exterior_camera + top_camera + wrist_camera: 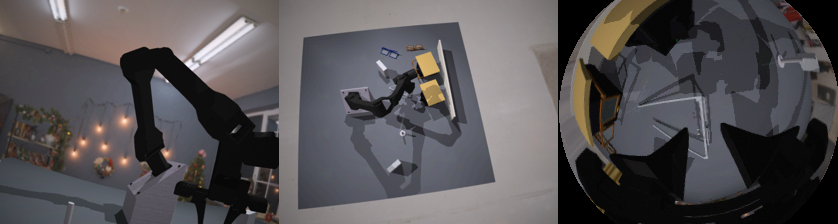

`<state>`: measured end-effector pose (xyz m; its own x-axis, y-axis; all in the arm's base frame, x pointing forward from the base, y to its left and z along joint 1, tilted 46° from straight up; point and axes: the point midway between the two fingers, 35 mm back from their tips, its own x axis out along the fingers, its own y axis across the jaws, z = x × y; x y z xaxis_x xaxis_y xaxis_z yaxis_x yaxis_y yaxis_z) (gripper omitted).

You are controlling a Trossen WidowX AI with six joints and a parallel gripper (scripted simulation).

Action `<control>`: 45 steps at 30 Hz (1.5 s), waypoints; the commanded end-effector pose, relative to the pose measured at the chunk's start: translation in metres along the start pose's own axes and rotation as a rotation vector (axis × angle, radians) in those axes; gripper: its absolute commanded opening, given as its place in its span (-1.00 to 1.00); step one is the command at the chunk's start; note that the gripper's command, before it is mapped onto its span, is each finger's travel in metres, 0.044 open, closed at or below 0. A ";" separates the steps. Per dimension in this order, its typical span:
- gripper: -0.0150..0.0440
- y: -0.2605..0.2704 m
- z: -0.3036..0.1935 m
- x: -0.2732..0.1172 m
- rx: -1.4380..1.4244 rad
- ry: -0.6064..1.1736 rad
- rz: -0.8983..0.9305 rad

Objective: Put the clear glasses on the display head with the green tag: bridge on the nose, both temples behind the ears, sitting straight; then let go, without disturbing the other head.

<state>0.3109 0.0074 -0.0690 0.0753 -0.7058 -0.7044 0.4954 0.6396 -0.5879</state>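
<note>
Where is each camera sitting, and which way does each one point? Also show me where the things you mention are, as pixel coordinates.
Top: above the dark grey mat (330, 158), looking down; the black arm (379, 108) (144, 102) shows from its base to near the gripper.
Exterior: low beside the workspace, facing the arm and the wall with hanging bulbs; the arm and black gripper (214, 217) (704, 128) show.
Wrist: on the arm by the gripper, looking past its fingertips at the clear glasses (704, 117) on the mat; only the gripper shows.
Shared: top and wrist both see the clear glasses.
</note>
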 end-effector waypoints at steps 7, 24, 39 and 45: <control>-0.08 0.001 -0.001 0.000 -0.021 -0.005 -0.006; -0.08 0.000 0.000 0.017 -0.021 -0.004 -0.005; -0.08 -0.002 0.001 0.042 -0.021 -0.005 -0.006; -0.08 -0.004 0.001 0.051 -0.021 -0.005 -0.008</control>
<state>0.3172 -0.0267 -0.0974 0.0822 -0.7064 -0.7030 0.4880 0.6436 -0.5896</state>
